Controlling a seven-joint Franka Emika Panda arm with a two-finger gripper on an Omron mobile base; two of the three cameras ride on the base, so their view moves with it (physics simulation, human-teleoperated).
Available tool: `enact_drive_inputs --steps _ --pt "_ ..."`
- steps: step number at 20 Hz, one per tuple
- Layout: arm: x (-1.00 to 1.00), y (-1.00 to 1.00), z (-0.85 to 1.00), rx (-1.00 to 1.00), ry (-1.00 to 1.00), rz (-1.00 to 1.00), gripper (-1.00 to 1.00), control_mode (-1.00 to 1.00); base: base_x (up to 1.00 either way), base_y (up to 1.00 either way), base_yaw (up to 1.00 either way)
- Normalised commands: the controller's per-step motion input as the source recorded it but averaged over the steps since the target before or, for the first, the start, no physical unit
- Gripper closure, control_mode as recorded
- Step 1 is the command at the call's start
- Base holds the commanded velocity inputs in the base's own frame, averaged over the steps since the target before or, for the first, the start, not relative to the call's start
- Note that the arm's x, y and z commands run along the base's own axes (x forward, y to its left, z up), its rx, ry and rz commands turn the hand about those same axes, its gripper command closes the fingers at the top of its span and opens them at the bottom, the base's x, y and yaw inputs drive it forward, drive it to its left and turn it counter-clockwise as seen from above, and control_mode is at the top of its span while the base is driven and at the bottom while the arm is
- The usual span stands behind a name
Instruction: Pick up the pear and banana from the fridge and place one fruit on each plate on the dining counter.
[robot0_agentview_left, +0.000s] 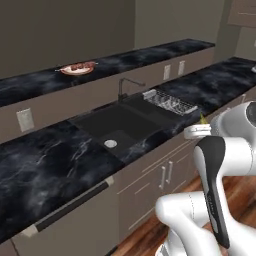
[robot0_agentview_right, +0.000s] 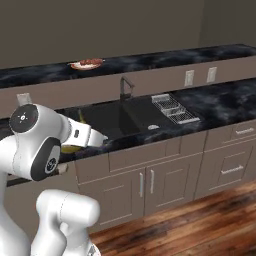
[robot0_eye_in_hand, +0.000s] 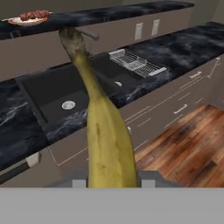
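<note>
A long yellow banana (robot0_eye_in_hand: 105, 131) with a dark end runs up the middle of the hand view. My gripper (robot0_eye_in_hand: 111, 181) is shut on its lower part. A yellow tip of the banana (robot0_agentview_left: 202, 119) peeks past the arm in the left base view, and the banana (robot0_agentview_right: 81, 118) shows behind the hand in the right base view. A round white plate (robot0_agentview_left: 77, 69) (robot0_agentview_right: 86, 64) (robot0_eye_in_hand: 27, 18) with reddish-brown meat on it sits on the raised black marble dining counter (robot0_agentview_left: 150, 52) (robot0_agentview_right: 175, 55) (robot0_eye_in_hand: 109, 13), far beyond the banana. The pear and the fridge are out of view.
In front of the dining counter lies a lower black countertop with a dark sink (robot0_agentview_left: 117, 127) (robot0_agentview_right: 115, 117), a faucet (robot0_agentview_left: 125, 87) and a wire dish rack (robot0_agentview_left: 170, 102) (robot0_agentview_right: 175, 110). Grey cabinet fronts (robot0_agentview_right: 150, 180) stand below it, above a wood floor (robot0_eye_in_hand: 183, 144).
</note>
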Motion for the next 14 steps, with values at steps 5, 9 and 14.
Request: enact_drive_inputs --steps 5,9,14 --pt "0.0 0.0 0.0 0.0 0.0 0.0 1.0 1.0 -0.7 1.0 0.07" --pt "0.0 0.0 0.0 0.0 0.0 0.0 1.0 1.0 -0.62 1.0 0.01" --pt "0.0 0.0 0.0 0.0 0.0 0.0 1.0 1.0 -0.62 1.0 0.0"
